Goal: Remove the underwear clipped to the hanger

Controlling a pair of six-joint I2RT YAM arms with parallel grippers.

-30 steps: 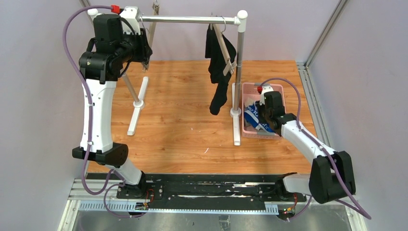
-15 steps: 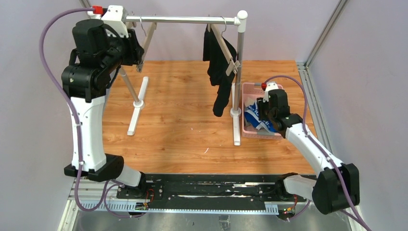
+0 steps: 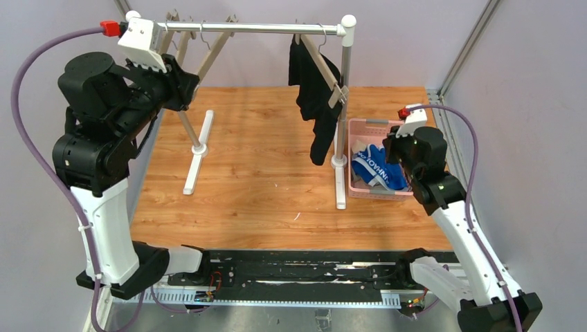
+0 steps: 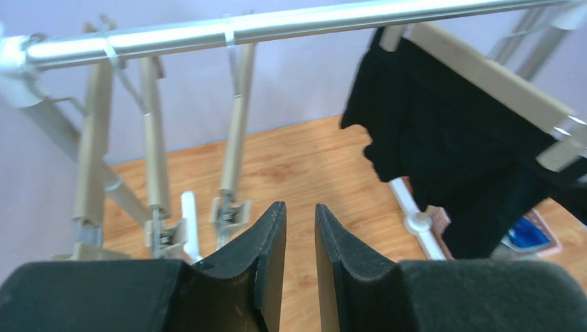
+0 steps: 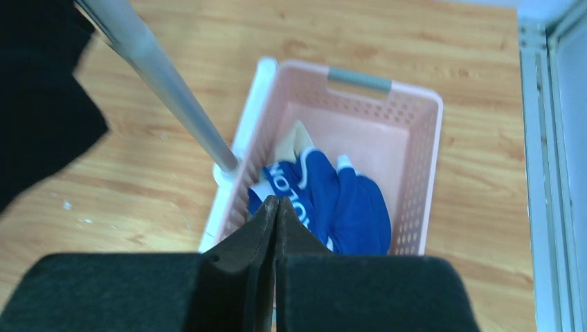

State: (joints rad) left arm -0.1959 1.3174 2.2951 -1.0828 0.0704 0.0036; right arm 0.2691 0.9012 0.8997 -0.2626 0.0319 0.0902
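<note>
The black briefs point(image 3: 315, 97) hang clipped to a wooden hanger point(image 3: 324, 69) at the right end of the rack rail; they also show in the left wrist view point(image 4: 443, 138). The blue briefs point(image 3: 377, 169) with white lettering lie in the pink basket point(image 3: 367, 124), and show in the right wrist view point(image 5: 346, 207). A pale cloth point(image 5: 294, 142) shows beside them; I cannot tell if it is the grey brief. My left gripper point(image 4: 300, 211) is slightly open and empty, high at the rack's left end point(image 3: 188, 83). My right gripper point(image 5: 277, 202) is shut and empty above the basket point(image 3: 400, 158).
Empty wooden clip hangers point(image 3: 214, 48) hang at the left of the metal rail point(image 3: 263, 28), just ahead of my left gripper point(image 4: 235, 131). The rack's right post point(image 3: 344, 97) stands beside the basket's left wall. Walls and an aluminium frame stand close on both sides.
My left arm has drawn back to the left, away from the rail, uncovering the empty hangers. My right arm has risen from the basket. The black briefs swung slightly.
</note>
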